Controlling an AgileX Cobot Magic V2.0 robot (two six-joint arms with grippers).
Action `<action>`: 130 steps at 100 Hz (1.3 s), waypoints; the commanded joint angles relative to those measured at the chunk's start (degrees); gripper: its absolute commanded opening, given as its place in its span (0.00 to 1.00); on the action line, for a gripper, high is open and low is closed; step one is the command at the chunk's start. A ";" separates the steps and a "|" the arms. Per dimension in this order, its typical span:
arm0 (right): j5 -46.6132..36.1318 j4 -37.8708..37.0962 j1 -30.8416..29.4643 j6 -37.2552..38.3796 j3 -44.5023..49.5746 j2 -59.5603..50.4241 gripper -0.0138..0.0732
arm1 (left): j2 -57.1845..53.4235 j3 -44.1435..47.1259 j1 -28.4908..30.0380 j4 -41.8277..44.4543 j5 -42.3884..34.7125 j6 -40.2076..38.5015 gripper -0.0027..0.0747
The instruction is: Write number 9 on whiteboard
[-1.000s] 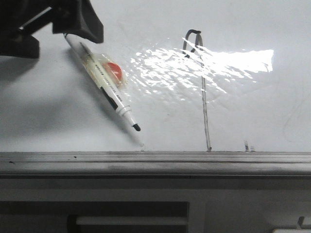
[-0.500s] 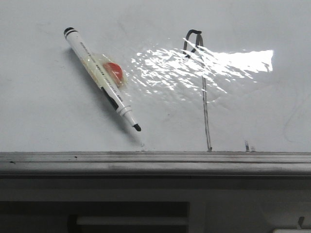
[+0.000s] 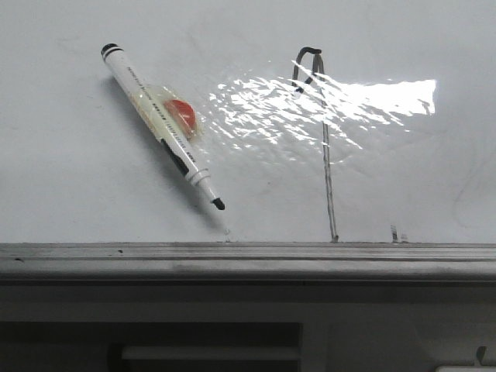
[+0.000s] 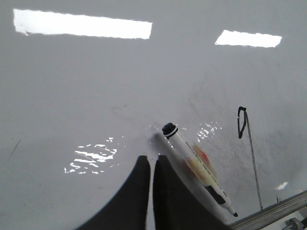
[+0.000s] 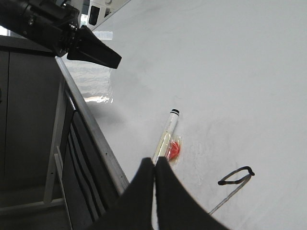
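Note:
The whiteboard point(image 3: 70, 170) fills the front view. The number 9 point(image 3: 326, 155) is a thin black line on it, a small hooked loop atop a long tail that reaches the frame. A white marker point(image 3: 159, 124) with a black cap end, a black tip and a red tag lies loose on the board, left of the 9. Neither gripper shows in the front view. My left gripper point(image 4: 151, 160) is shut and empty, beside the marker's point(image 4: 196, 165) cap end, apart from it. My right gripper point(image 5: 154, 164) is shut and empty, in front of the marker point(image 5: 168, 129); the 9 point(image 5: 235, 177) lies beside it.
The grey metal frame edge point(image 3: 248, 260) runs along the board's near side, with dark shelving point(image 3: 194, 341) below. Two small dark marks point(image 3: 394, 232) sit right of the 9's tail. My left arm point(image 5: 72, 38) hangs over the frame in the right wrist view.
My left gripper was at the marker's cap end at the front view's top left a few seconds ago; it has since drawn back out of that view. The marker lies still.

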 commanded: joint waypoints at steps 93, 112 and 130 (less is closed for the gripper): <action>-3.63 0.31 -0.48 -0.43 -1.37 0.31 0.09 | -20.12 20.76 42.48 104.32 30.45 -88.36 0.01; -3.63 0.31 -0.48 -0.43 -1.37 0.31 0.09 | -24.66 23.91 48.74 108.34 35.70 -91.61 0.01; -3.63 0.31 -0.48 -0.43 -1.37 0.31 0.09 | -29.05 24.91 50.74 109.87 41.51 -91.51 0.01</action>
